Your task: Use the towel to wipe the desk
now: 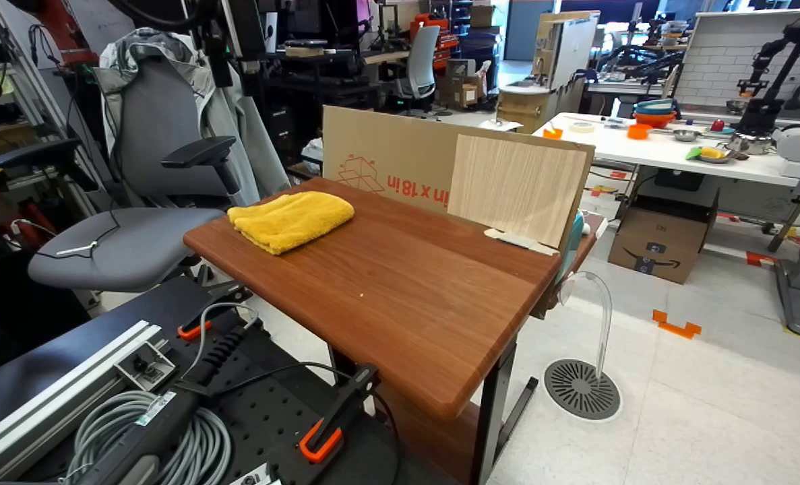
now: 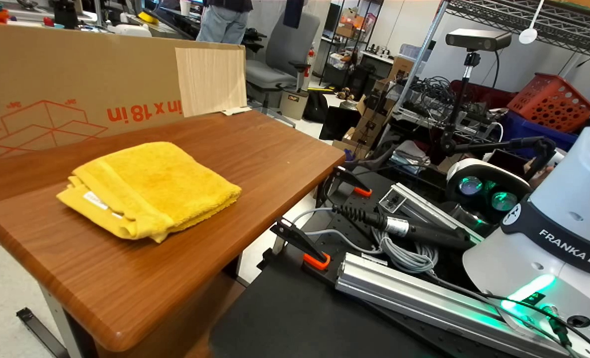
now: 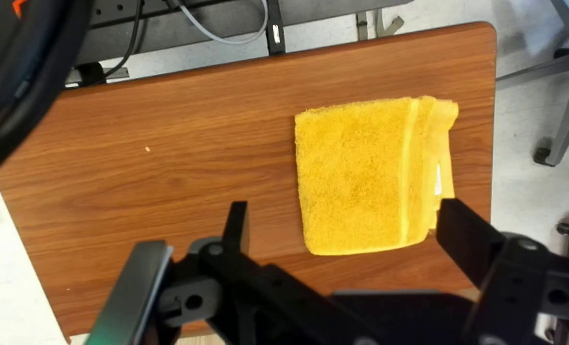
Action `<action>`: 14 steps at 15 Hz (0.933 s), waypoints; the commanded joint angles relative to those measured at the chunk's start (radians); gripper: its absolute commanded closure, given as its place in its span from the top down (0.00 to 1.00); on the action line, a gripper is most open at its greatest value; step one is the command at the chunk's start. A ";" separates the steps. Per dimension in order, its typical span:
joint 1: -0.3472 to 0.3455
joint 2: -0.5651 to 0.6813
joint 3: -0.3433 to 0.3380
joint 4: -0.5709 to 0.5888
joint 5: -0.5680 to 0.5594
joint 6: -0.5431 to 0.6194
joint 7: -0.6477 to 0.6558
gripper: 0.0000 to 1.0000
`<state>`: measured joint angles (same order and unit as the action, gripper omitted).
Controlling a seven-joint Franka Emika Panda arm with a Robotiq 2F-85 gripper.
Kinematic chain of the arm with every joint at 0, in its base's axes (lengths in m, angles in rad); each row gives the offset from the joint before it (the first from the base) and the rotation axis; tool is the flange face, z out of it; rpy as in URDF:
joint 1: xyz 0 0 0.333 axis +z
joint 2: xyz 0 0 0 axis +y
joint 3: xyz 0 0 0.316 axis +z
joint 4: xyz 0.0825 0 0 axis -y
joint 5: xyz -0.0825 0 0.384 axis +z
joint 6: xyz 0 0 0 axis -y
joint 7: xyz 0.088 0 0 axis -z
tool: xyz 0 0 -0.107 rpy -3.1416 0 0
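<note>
A folded yellow towel (image 1: 292, 221) lies flat on the brown wooden desk (image 1: 400, 289), toward one end of it. The towel (image 2: 158, 186) and desk (image 2: 270, 149) also show in an exterior view, where a white tag shows at the towel's folded edge. In the wrist view the towel (image 3: 354, 175) lies on the desk (image 3: 169, 182) beyond my fingertips. My gripper (image 3: 344, 205) is wide open and empty above the desk, its fingers spread less wide than the towel. A small pale speck (image 3: 147, 149) lies on the bare wood beside the towel.
A cardboard sheet (image 1: 393, 158) with a light wood-grain panel (image 1: 517, 188) stands along one long edge of the desk. A black bench with orange-tipped clamps (image 1: 322, 438), coiled cable (image 1: 150, 438) and an aluminium rail (image 2: 414, 298) lies along the opposite side. A grey chair (image 1: 150, 148) stands near the towel end.
</note>
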<state>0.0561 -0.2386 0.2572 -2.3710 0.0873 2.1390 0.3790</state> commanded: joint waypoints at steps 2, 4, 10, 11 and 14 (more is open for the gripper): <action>0.052 0.091 -0.015 -0.034 0.078 0.218 0.000 1.00; 0.064 0.184 -0.009 -0.005 0.096 0.320 0.032 1.00; 0.106 0.512 -0.074 0.157 -0.061 0.489 0.316 1.00; 0.126 0.561 -0.101 0.190 -0.083 0.487 0.356 1.00; 0.165 0.672 -0.141 0.288 -0.042 0.443 0.393 1.00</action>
<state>0.1674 0.3178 0.1623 -2.2046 0.0325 2.6106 0.7189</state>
